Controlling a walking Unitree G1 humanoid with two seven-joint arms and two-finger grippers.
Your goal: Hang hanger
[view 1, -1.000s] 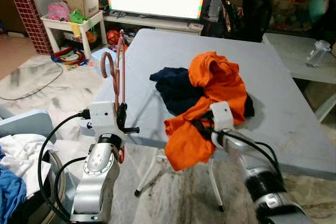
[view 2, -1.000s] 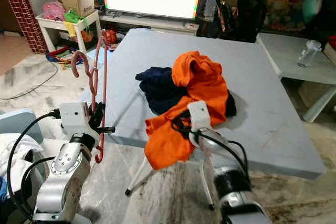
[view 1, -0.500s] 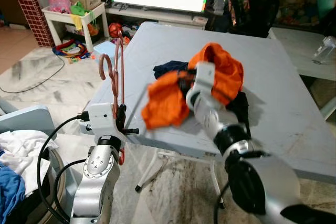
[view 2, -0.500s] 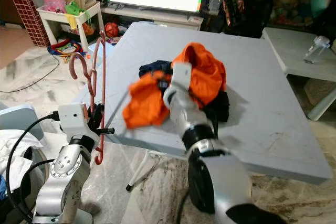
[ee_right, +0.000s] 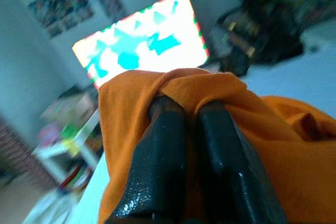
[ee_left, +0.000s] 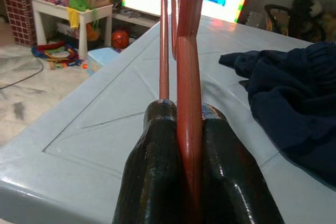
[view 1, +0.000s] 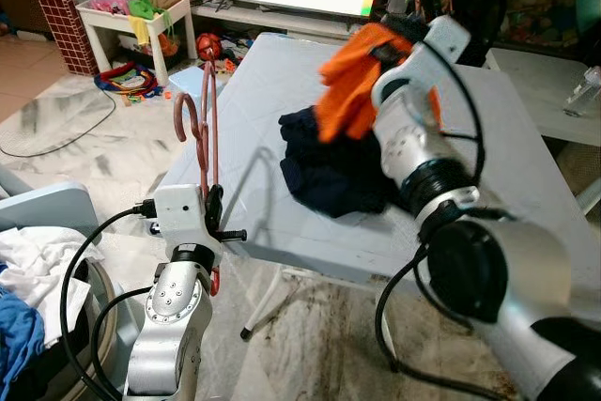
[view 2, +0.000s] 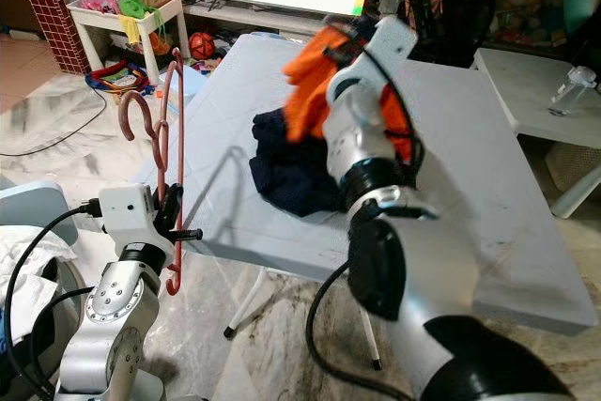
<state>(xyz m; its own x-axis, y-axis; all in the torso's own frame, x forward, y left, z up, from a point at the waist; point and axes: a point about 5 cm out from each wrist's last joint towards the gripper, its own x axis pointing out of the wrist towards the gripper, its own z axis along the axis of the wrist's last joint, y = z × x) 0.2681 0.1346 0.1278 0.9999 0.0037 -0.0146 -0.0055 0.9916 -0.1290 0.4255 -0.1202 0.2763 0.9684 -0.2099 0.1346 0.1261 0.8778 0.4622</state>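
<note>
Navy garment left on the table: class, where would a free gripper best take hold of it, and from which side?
A judgement: grip the navy garment at its raised, bunched fold near the middle, coming down from above. It lies crumpled on the grey table, so its thin edges sit flat while the humped folds offer fingers something to close around. The right gripper already holds the orange garment.

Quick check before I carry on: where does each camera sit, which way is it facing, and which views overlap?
Left eye view: on the head, looking forward and down at the grey table; both silver arms show, left gripper holding the red hanger, right gripper lifting the orange shirt.
Right eye view: same head and scene, shifted slightly sideways.
Left wrist view: looks along its black fingers, shut on the hanger, across the table to the navy garment.
Right wrist view: looks along its fingers, which pinch the orange shirt, toward the TV.
All views share the TV.
</note>
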